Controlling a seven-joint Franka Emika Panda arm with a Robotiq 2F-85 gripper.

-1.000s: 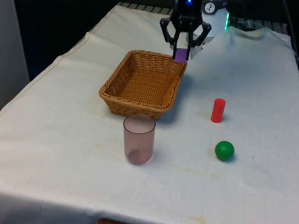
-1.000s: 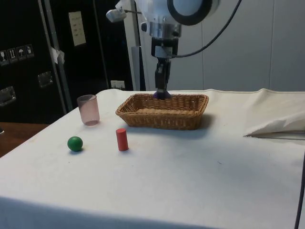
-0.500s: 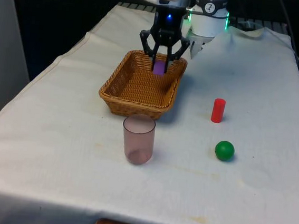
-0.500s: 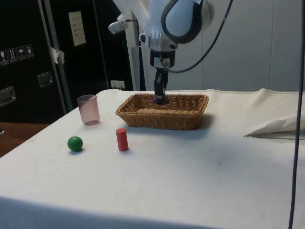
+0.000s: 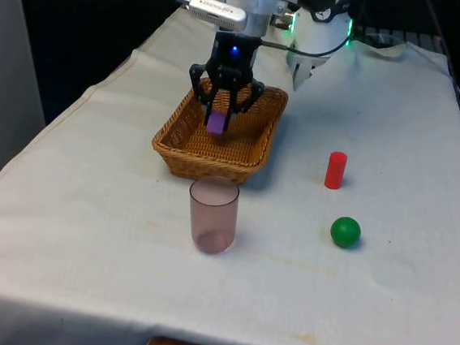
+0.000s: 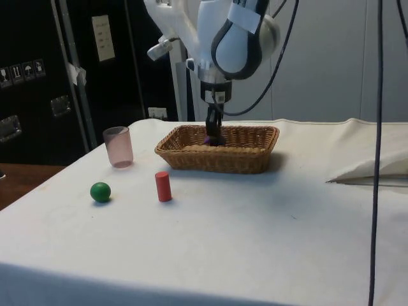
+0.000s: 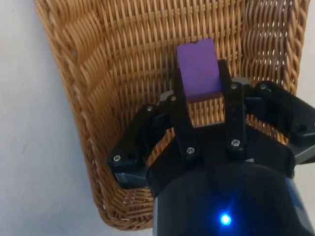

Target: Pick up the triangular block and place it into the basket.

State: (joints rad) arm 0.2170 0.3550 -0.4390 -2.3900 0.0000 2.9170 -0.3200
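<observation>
Nearest on the tabletop (image 5: 86, 232) stands a translucent pink cup (image 5: 213, 215), with a green ball (image 5: 345, 232) at about 3 o'clock from it and a red cylinder (image 5: 335, 170) just beyond the ball, near 2 o'clock from the cup. Directly past the cup, at 12 o'clock, sits the wicker basket (image 5: 185, 149).

Inside the basket's opening hangs the gripper (image 5: 218, 120), its 2 fingers (image 7: 180, 110) clenched on the purple triangular block (image 5: 216, 122). In the side view the gripper (image 6: 214, 135) reaches down below the rim of the basket (image 6: 236, 158); whether the block touches the woven floor cannot be told. The wrist view shows the block (image 7: 198, 70) pinched on 2 opposite flat faces, with most of its body standing clear beyond the fingertips over the weave.

The block looks rigid, small and probably light, so it should neither crush nor sag. Its faces look smooth, so a pinch across the parallel flat sides, as here, seems safer than across sloped ones.
</observation>
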